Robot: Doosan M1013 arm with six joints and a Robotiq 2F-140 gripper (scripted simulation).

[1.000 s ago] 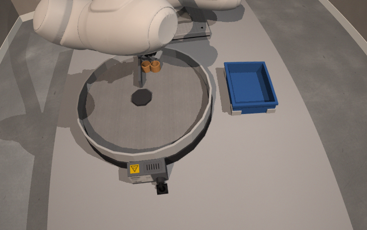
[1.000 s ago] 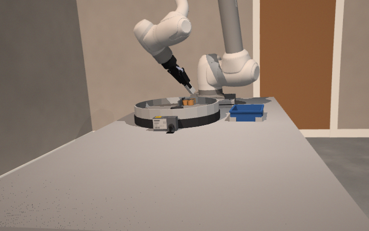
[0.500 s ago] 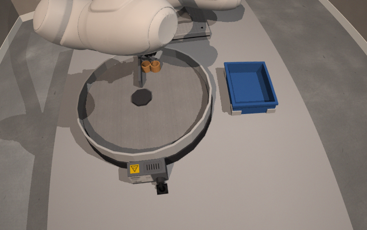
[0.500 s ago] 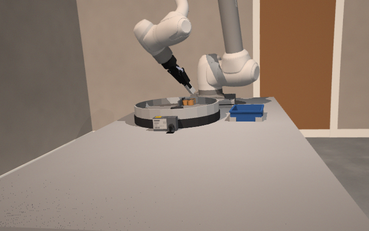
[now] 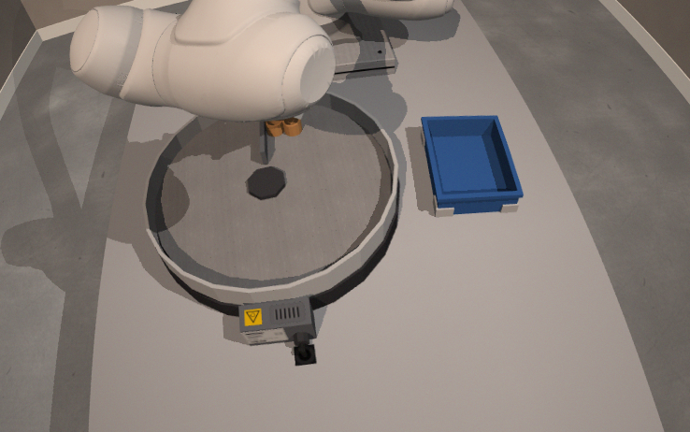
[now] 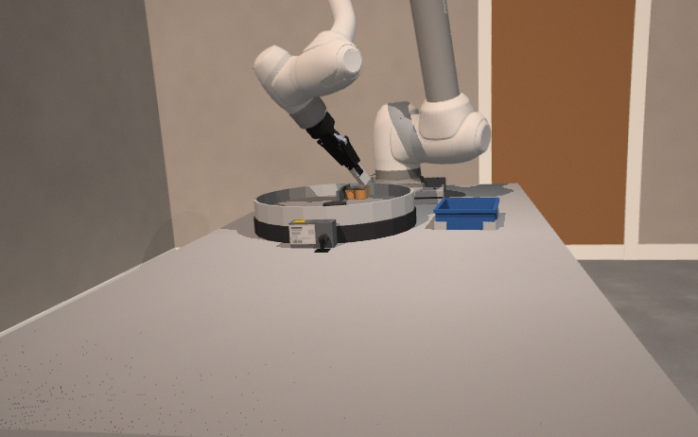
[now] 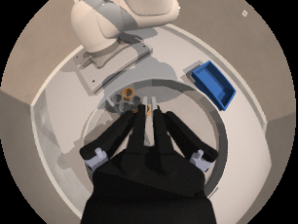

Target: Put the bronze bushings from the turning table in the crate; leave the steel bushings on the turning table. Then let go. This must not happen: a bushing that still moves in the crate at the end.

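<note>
From above, we're looking down on the turning table [image 5: 377, 231], a round walled disc with a dark hub [image 5: 265, 182] at its middle. 2 bronze bushings [image 5: 283, 126] stand side by side at its far edge, just under the arm's big white wrist joint [image 5: 203, 55], which hides the gripper here. The blue crate [image 5: 511, 173] sits off to the right of the turning table, apart from it, with nothing visible inside.

From the exterior view, we see the arm reaching down at a slant, the gripper [image 6: 362, 177] with its tip right above the bronze bushings [image 6: 356, 193] and just behind them. Whether it touches them we cannot tell. The crate [image 6: 465, 208] rests on the table top [image 6: 360, 335] to the right.

In the wrist view, we look along the black fingers, drawn almost together with only a thin gap and nothing gripped between them. The bushings [image 7: 129, 95] show just beyond the tips, the crate [image 7: 214, 85] further right.
</note>
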